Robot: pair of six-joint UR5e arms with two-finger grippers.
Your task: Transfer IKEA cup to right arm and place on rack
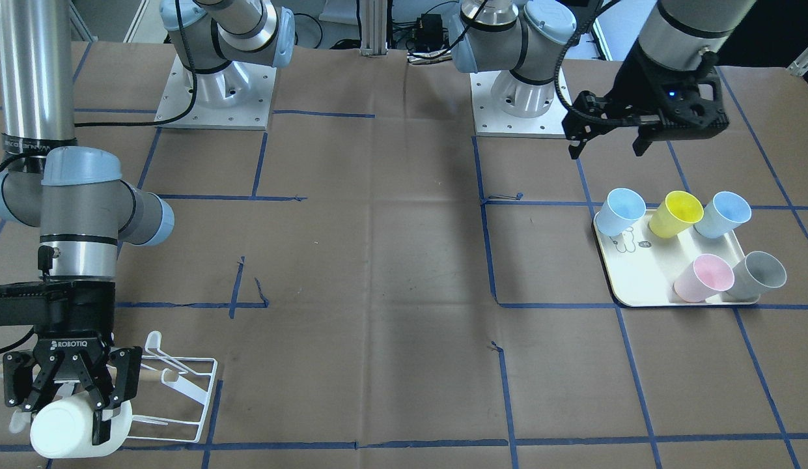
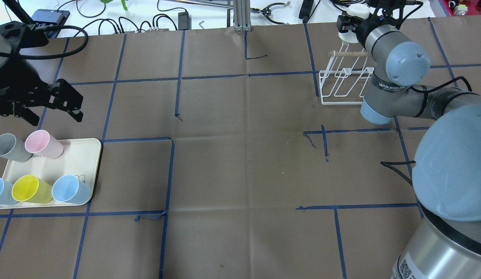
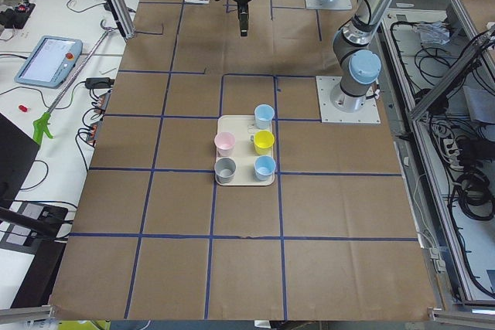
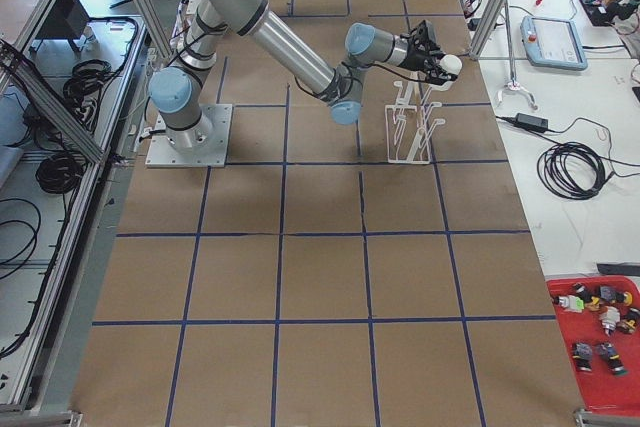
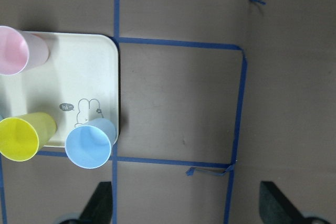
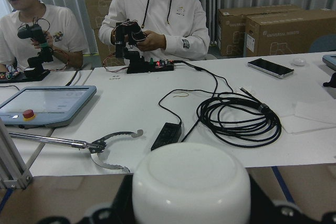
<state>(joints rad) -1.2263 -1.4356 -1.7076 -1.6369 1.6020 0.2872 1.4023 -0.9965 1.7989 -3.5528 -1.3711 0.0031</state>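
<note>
The right hand (image 1: 65,412) is clamped on the white cup (image 1: 62,433), a finger pressed to each side. The cup lies sideways, base outward, over the outer end of the white wire rack (image 1: 189,391); whether cup and prongs touch I cannot tell. The left hand (image 1: 609,140) is spread wide and empty above the bench (image 1: 377,260), near the cream tray (image 1: 638,286) of five coloured cups (image 1: 676,213). Only the right wrist view shows the cup's base close up, with two seated people (image 6: 157,19) and cartons (image 6: 294,27) printed UNIVERSAL ROBOTS behind. The left wrist view best shows the tray's rabbit drawing (image 5: 84,111) saying "hi~". ROBOTIQ marks the right hand; WANJEED bands the right arm (image 2: 393,93).
</note>
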